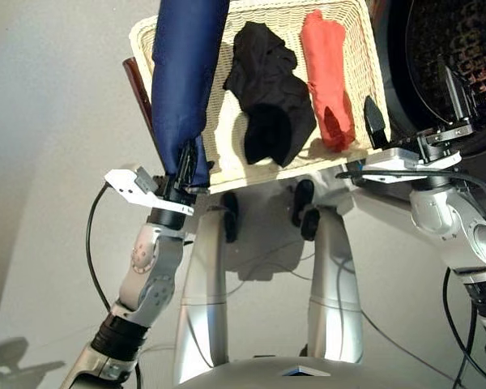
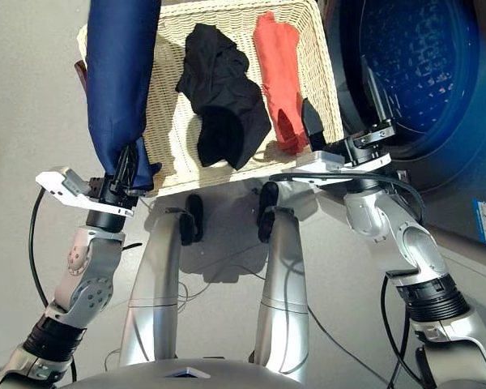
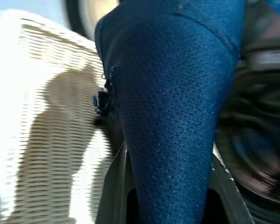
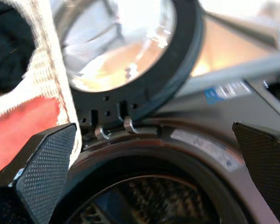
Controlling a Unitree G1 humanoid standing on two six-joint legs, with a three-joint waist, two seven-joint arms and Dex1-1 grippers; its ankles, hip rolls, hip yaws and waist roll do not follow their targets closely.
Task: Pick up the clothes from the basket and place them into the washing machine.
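Left tool: the left tool [image 1: 184, 172] is closed on the navy cloth [image 1: 185, 73]. The cloth is held up and hangs long over the left side of the basket [image 1: 364, 77].

Right tool: the right tool [image 1: 413, 109] is wide open and nothing is held in it. It is seen just beside the right rim of the basket, in front of the washer [image 2: 405, 73].

Basket: two cloths are left lying in it. The black cloth [image 1: 267, 89] is in the middle. The red cloth [image 1: 326, 77] is on the right, close to the rim.

Washer: it is on the right. The drum hole [image 4: 144, 196] is open. The glass door [image 4: 126, 46] is swung back.

Step now: the navy cloth is likely to be carried over to the drum hole.

How to do it well: the cloth should be kept high, so its end is not dragged over the black cloth. It should be moved across the basket to the right. It should be pushed well inside the hole before it is let go, so no part is left hanging on the rim. The right tool should be kept out of the way.

Count of cloths: three are seen, one navy, one black, one red.

Count of baskets: one.

Count of washers: one.

Count of tools: two.

Done so far: no cloth is seen in the drum yet.
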